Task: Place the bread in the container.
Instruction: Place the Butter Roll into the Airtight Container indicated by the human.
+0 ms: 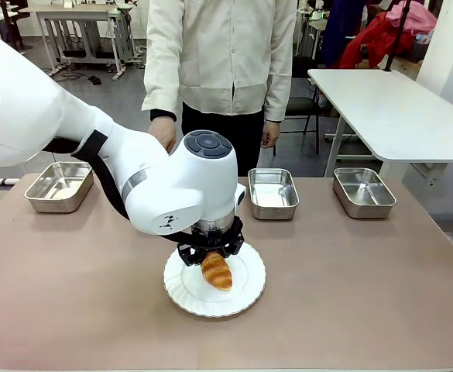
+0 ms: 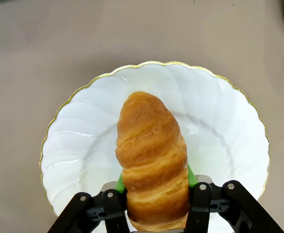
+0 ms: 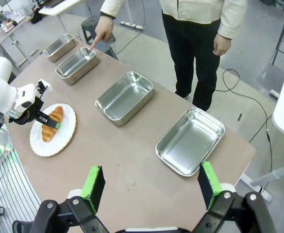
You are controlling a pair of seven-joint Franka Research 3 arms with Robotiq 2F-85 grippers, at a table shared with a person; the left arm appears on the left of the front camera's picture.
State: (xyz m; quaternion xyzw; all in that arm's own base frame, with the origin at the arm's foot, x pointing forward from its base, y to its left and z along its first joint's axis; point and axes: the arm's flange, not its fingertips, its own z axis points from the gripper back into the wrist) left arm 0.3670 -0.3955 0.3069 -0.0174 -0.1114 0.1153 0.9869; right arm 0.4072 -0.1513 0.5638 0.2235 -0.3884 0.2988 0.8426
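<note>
The left pincer (image 2: 156,204) is clenched on the golden-brown, ridged, glossy croissant-shaped bread roll (image 2: 151,160): in the left wrist view its green pads (image 2: 192,175) press the roll's two flanks near its thick end, and the roll's tapering tip points straight away from the pincer. Directly beneath the pincer and the roll lies the round white scallop-edged plate with a thin gold rim (image 2: 78,141); whether the roll touches the plate or hangs just clear of it cannot be told. From the front, the left pincer (image 1: 211,256) points down over the plate's (image 1: 245,298) far edge, with the bread (image 1: 217,271) sticking out toward the robot's side.

The plate sits on the brown bench (image 1: 365,294). Beyond the pincer, along the bench's far edge, stand small shallow rectangular stainless-steel pans with rounded corners: one (image 1: 59,186) off to the pincer's left, one (image 1: 272,192) just right of it, another (image 1: 363,191) farther right. The right wrist view shows four such pans in a row; the one (image 3: 76,64) straight beyond the left pincer (image 3: 48,120) is the container a person's pointing hand (image 3: 99,36) touches at its far rim with a fingertip.

The right pincer (image 3: 151,187) hangs released high above the bench's other end, its green pads (image 3: 93,187) spread wide with nothing between them, well apart from the bread (image 3: 52,122) and plate (image 3: 66,133).

The person, in a cream jacket and dark trousers (image 1: 222,54), stands at the bench's far side.
</note>
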